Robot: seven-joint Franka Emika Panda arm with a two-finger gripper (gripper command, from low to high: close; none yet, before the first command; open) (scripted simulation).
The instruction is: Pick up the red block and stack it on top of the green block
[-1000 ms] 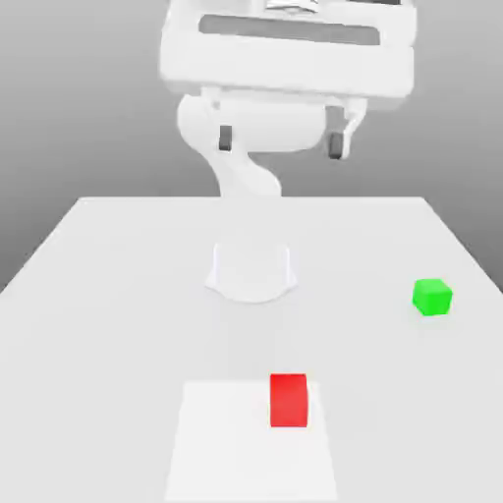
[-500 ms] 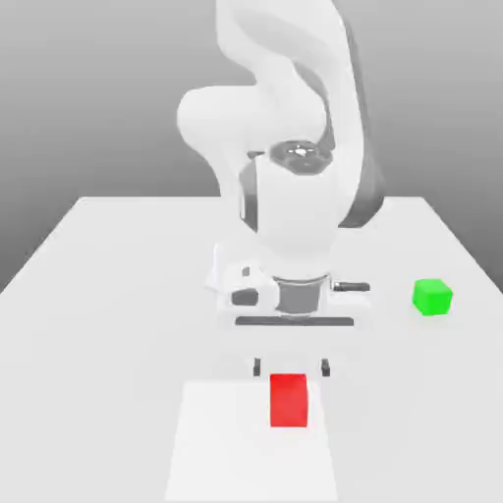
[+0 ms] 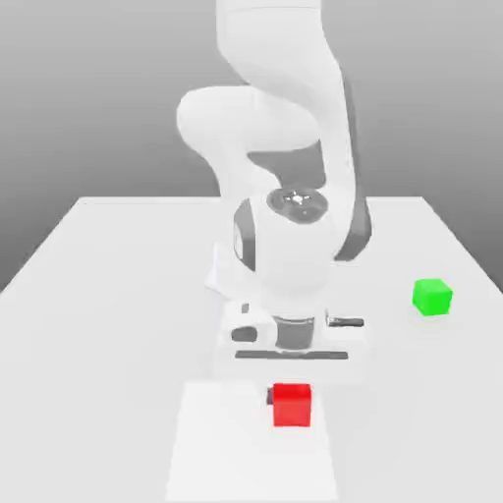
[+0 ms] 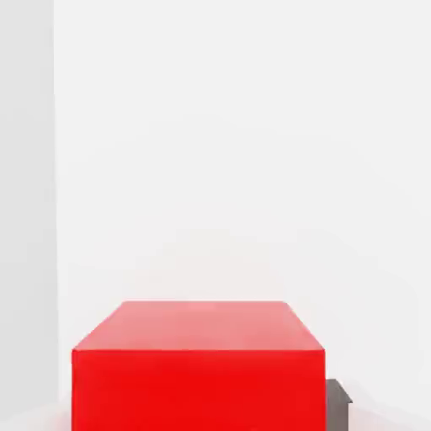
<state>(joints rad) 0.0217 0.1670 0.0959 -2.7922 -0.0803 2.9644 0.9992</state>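
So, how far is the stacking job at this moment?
Done: the end effector is lowered right at the red block. In hand: the grasp; the block sits on the table, not lifted. Left: lifting it, carrying it to the green block on the exterior view's right, stacking it.

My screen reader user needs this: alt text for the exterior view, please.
A white robot arm is bent low over a red block on a pale square mat near the table's front edge. A green block sits apart, toward the exterior view's right.
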